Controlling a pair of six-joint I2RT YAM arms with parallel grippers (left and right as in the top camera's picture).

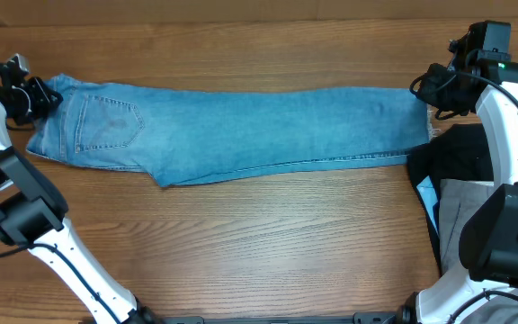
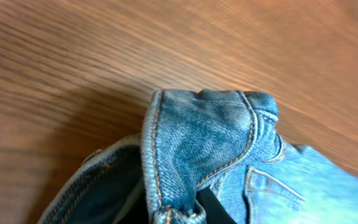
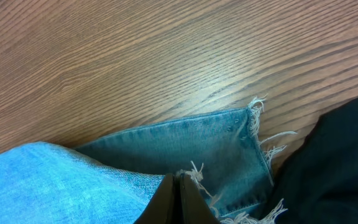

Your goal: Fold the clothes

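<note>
1. The jeans (image 1: 241, 130) are stretched across the far half of the wooden table (image 1: 259, 252), running from left to right, with one leg above the other.
2. The waistband (image 1: 52, 112) is sitting at the left end, and a stitched back pocket (image 1: 111, 121) is facing up just beside it.
3. The left gripper (image 1: 36, 97) is moving above the table at the far corner of the waistband; in the left wrist view its jaws are standing narrow and pinching a bunched fold of the waistband (image 2: 204, 137), which is rising off the wood and casting a shadow.
4. The frayed hem (image 1: 425, 112) is at the right end of the table.
5. The right gripper (image 1: 433, 97) is holding the upper layer of that end above the table; in the right wrist view its fingers (image 3: 169, 202) are pressing tightly together on the frayed hem (image 3: 229, 143), with loose threads at the tips.
6. A black garment (image 1: 461, 153) is lying just beside the hem on the right, and a grey garment (image 1: 470, 211) is lying on its near side.
</note>
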